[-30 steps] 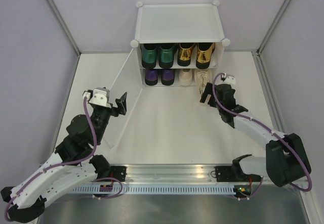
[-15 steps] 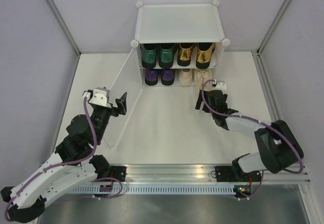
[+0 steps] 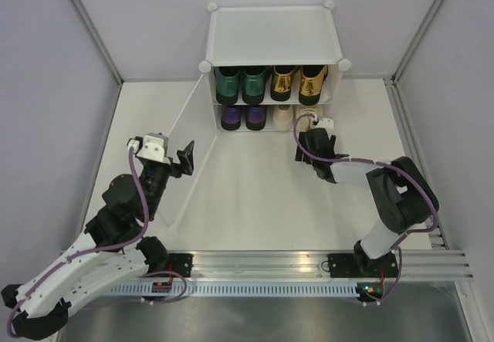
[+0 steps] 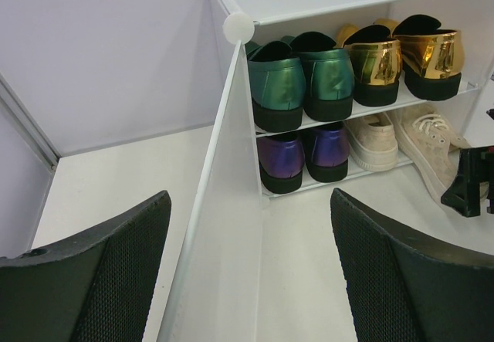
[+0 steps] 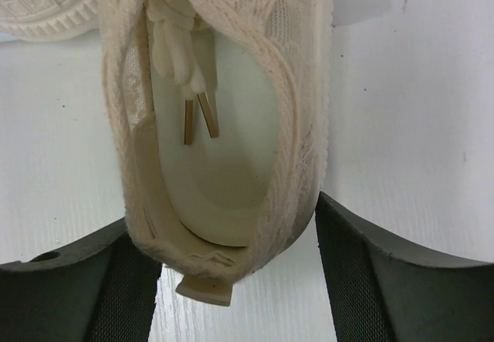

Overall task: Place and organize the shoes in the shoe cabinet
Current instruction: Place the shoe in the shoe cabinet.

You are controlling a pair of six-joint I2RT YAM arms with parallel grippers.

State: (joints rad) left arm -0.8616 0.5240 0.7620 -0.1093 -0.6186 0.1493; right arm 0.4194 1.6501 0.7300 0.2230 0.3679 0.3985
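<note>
The white translucent plastic cube cabinet point(image 3: 274, 29) with two tiers stands at the far middle of the white table point(image 3: 247, 195). On its upper tier the glossy dark green loafers point(image 3: 228, 86) are on the left and the shiny metallic gold loafers point(image 3: 282, 84) on the right, all with the heels to the near side. On the lower tier the dark purple pointed shoes point(image 3: 230, 116) are on the left. One beige lace-up sneaker with a pale sole point(image 3: 285, 116) stands just beside them on the right. The second beige sneaker point(image 5: 224, 126) is at the right end of the lower tier. Its toe is at the opening, close to its pair, and its heel sticks out toward the near right, a little turned. The right gripper point(image 3: 307, 143) is at this heel. In the right wrist view its two black fingers point(image 5: 386, 280) are on both sides of the heel and are closing, but the gripper is not yet clamped on the second beige sneaker. The flat frosted door panel point(image 4: 220, 226) is swung open and runs from the left front corner of the cabinet toward the near left. The left gripper point(image 3: 187, 157) is at the near end of this panel. Its fingers point(image 4: 116, 272) are spread wide, one on each side of the panel. Neither finger touches the panel, and the gripper holds nothing.
</note>
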